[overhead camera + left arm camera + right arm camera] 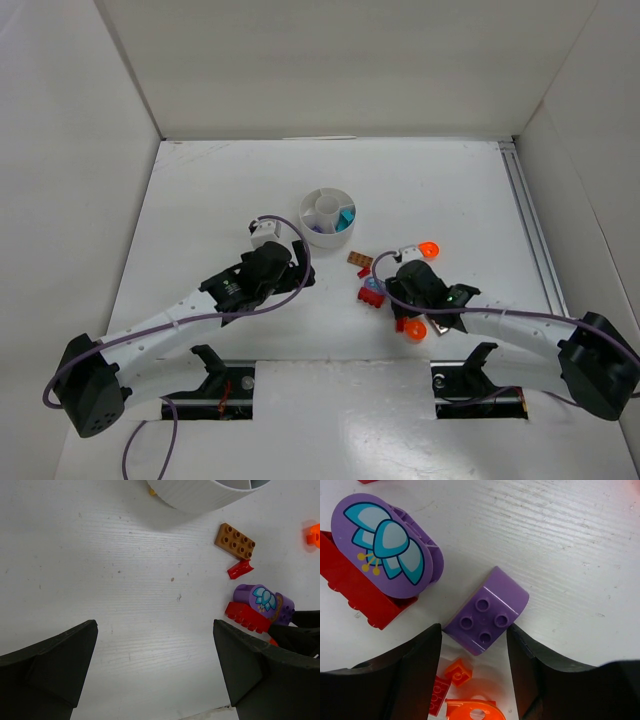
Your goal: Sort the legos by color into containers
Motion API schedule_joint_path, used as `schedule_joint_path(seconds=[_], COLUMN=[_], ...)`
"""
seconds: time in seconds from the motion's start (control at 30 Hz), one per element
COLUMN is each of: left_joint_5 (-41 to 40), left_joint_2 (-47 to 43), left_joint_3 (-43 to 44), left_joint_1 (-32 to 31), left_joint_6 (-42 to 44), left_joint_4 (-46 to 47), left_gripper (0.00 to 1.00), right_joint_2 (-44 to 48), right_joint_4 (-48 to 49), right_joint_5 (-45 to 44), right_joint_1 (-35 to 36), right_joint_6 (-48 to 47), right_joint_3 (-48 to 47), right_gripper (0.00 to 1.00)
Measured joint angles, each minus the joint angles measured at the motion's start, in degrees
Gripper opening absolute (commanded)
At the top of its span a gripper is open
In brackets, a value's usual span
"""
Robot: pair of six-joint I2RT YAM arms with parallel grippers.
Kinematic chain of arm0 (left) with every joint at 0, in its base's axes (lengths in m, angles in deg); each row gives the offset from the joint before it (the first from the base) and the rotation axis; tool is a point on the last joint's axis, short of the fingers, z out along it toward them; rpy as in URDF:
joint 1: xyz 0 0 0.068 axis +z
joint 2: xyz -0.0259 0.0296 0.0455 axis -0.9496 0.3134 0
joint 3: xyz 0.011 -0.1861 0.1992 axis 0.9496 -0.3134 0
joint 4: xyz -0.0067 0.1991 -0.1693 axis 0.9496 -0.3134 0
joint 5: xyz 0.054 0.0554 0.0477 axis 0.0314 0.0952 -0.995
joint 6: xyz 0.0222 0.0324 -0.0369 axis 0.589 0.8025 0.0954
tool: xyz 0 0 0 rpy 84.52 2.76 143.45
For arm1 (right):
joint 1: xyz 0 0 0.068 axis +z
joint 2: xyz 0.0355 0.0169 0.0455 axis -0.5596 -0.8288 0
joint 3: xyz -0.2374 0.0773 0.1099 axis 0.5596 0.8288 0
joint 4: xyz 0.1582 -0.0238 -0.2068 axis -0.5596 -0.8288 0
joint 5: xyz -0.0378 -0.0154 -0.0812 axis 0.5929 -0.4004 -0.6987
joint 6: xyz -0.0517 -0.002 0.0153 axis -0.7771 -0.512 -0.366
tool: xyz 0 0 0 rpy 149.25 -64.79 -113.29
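Between right gripper jaws, standing apart: purple brick, pick step. Next: clamp, lift, carry to purple wedge of dish. Left gripper agape.

left fingers spread wide, right fingers half closed, both pointing downward

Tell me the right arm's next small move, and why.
Probably close the right gripper fully on the small purple brick before lifting. Its fingers flank the brick, which lies on the table; whether they already pinch it I cannot tell. What looks like a purple piece lies in the white dish, so that compartment seems the likely destination.
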Motion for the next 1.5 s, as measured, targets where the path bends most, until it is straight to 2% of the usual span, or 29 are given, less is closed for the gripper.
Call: schedule_joint_path(seconds=[0.43, 0.6, 0.83, 0.93, 1.03, 1.2, 1.33, 1.5], left_joint_5=[0.0, 0.0, -0.3, -0.4, -0.6, -0.9, -0.9, -0.2], left_joint_2=[0.0, 0.0, 0.0, 0.0, 0.0, 0.0, 0.0, -0.1], left_joint_3=[0.0, 0.0, 0.0, 0.0, 0.0, 0.0, 0.0, 0.0], left_joint_1=[0.0, 0.0, 0.0, 0.0, 0.0, 0.4, 2.3, 6.6], left_joint_6=[0.0, 0.0, 0.0, 0.0, 0.0, 0.0, 0.0, 0.0], left_joint_4=[0.0, 0.0, 0.0, 0.0, 0.0, 0.0, 0.0, -0.1], left_gripper=[1.00, 1.00, 1.00, 1.00, 1.00, 1.00, 1.00, 1.00], right_joint_2=[-3.1, -5.3, -5.7, -3.7, 0.1, 2.9, -1.9, -12.5], right_joint_4=[5.9, 8.6, 9.9, 8.3, 7.3, 9.7, 15.1, 20.9], right_joint_5=[-1.7, -2.7, -3.0, -2.8, -3.1, -1.8, 4.2, 12.3], right_joint_1=[-3.1, -3.1, -3.7, -3.8, -3.8, -3.8, -3.8, -3.7], right_joint_6=[0.7, 0.7, 0.9, -0.1, -5.3, -21.9, -35.6, -47.7], right_joint_3=[0.2, -0.3, -0.4, -0.3, -0.6, -6.3, -15.4, -27.8], right_gripper=[0.62, 0.54, 0.27, 0.26, 0.25, 0.25, 0.25, 0.25])
